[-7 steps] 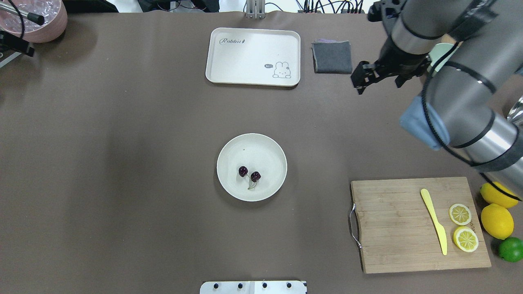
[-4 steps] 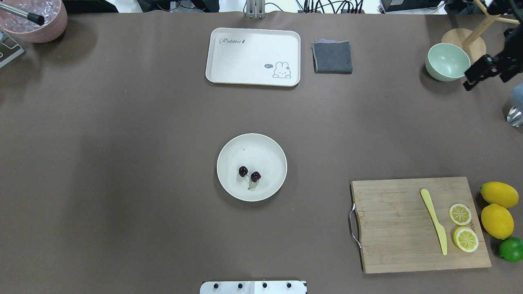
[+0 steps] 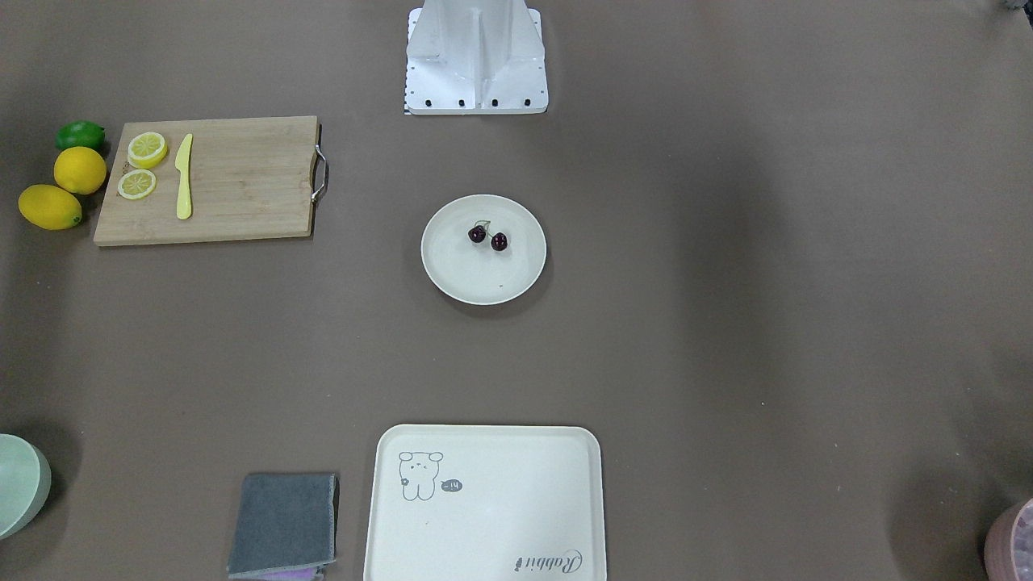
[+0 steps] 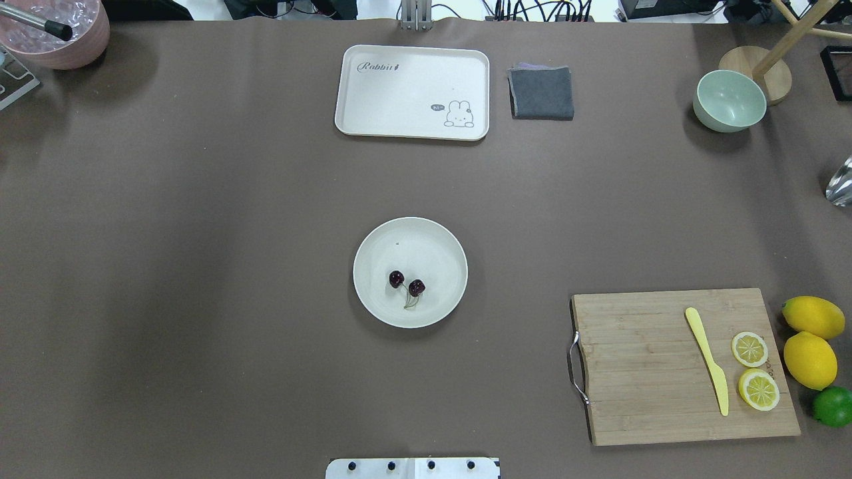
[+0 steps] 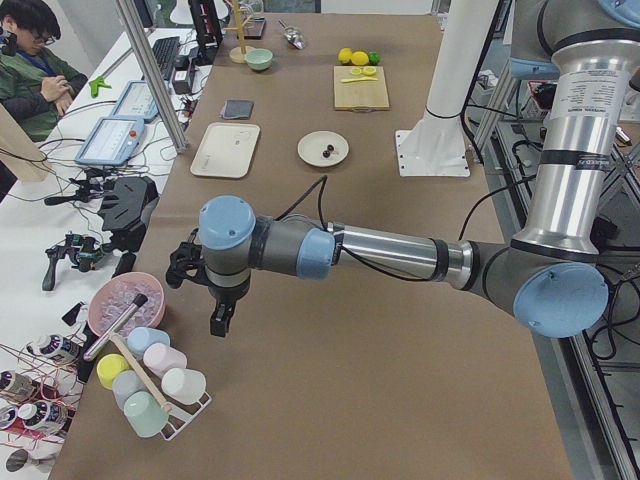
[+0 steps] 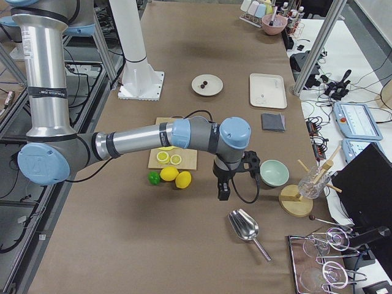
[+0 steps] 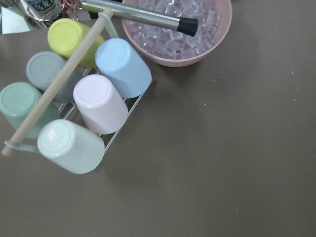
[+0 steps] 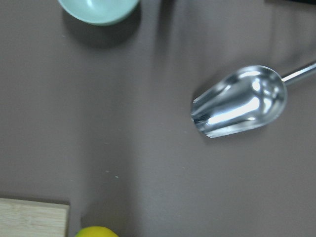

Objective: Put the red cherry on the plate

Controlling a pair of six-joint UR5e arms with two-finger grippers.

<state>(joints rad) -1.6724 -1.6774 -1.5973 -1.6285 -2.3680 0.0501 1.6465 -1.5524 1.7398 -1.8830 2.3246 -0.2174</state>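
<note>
Jaws of the left gripper (image 5: 219,322) and right gripper (image 6: 223,193): I cannot tell, clenched or released. The tiny glossy maroon red cherry (image 4: 407,285) pair lies inside the round cream plate (image 4: 429,247), mid-table, well apart from both.

The plate (image 4: 426,247) is a round, shallow, plain cream dish with a raised rim, sitting flat and upright just off the middle of the overhead view, toward 7 o'clock. The red cherry (image 4: 416,287) lies inside it: two tiny glossy, dark maroon, nearly black fruits close together. In that view one sits at about 8 o'clock from the plate's centre and the other at about 5 o'clock, with their thin greenish stems meeting toward 6 o'clock, well inside the rim.
</note>
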